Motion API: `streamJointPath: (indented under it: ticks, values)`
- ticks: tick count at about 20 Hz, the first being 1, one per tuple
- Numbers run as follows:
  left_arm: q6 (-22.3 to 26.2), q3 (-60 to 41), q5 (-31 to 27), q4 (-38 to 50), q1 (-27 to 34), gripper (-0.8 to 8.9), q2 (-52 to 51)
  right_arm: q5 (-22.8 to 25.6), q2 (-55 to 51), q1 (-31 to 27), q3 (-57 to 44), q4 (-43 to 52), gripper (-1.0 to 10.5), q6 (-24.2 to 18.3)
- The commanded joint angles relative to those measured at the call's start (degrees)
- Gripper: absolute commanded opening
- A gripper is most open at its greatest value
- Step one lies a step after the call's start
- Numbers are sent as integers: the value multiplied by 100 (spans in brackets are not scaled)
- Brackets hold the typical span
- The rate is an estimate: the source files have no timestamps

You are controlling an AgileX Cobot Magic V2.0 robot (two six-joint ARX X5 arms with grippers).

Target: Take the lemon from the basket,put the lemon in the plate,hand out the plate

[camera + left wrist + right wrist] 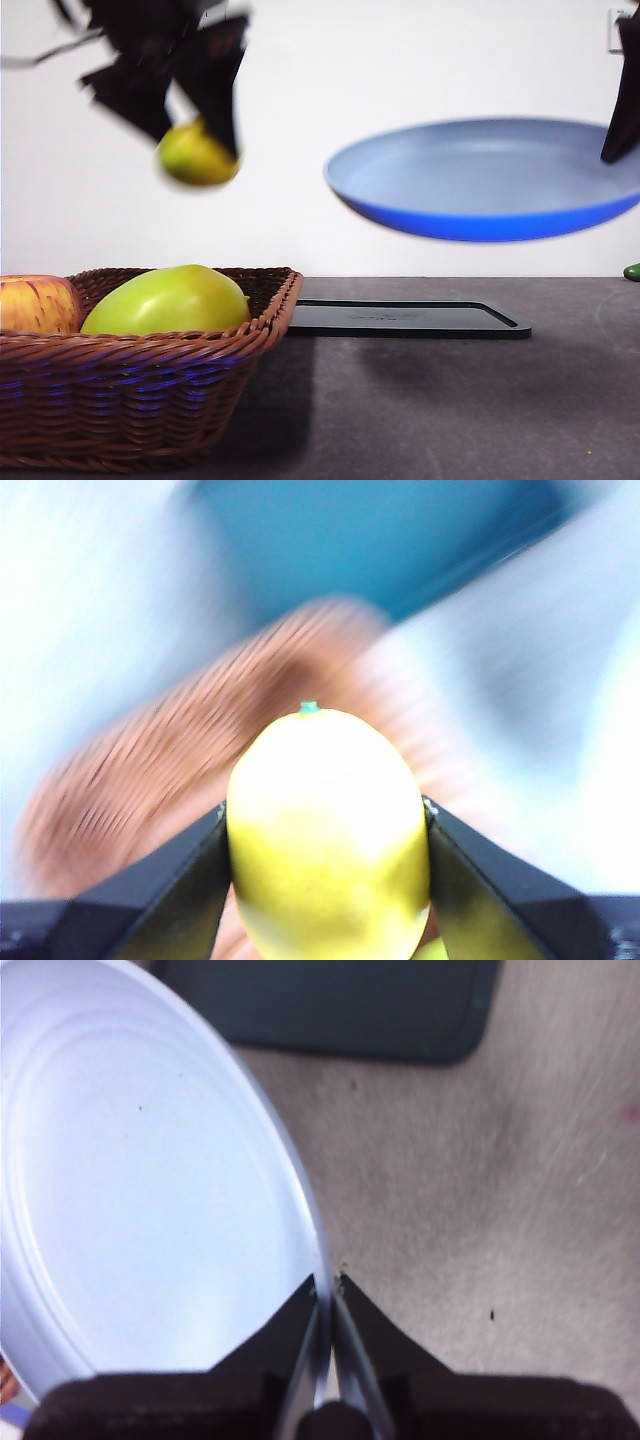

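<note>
Left gripper (325, 880) clamped on lemon (328, 832), high above basket (150, 395); long axis along jaws, stem tip pointing away from wrist. Right gripper (328, 1295) pinching plate (130, 1180) rim, plate airborne, tilted, over black tray (405, 318).

I have the left pincer (200, 140) raised high above the brown woven wicker basket (140, 400), its two black jaws pointing down and clamped on either side of the small bright-yellow oval lemon (328, 830); the arm above it is blurred. My right pincer (327, 1295) hangs well off to the far side of that basket, at about the same height, its jaws pinched nearly together on the rim of the round light-blue plate (130, 1200), which it carries tilted in the air.
</note>
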Motion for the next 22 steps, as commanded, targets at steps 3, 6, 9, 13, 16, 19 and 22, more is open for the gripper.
streamJointPath:
  ticks: [3,6,9,13,16,19,22]
  values:
    - [48,702,693,177,-852,179,15,-573,817,37,90,138,5,142]
    - [55,702,654,245,-1534,179,201,-1104,1014,37,90,236,5,164]
    - [68,702,118,262,-2017,179,544,-1104,1016,48,90,236,5,184]
    - [63,702,42,258,-2304,179,1067,-1104,1016,48,90,223,5,181]
    - [63,702,-70,264,-2391,180,1329,-1104,1016,48,90,223,5,181]
    - [68,702,-83,267,-2400,199,1432,-1106,1016,46,90,201,5,203]
    - [70,702,-81,345,-2411,287,1432,-1106,1016,46,90,170,5,337]
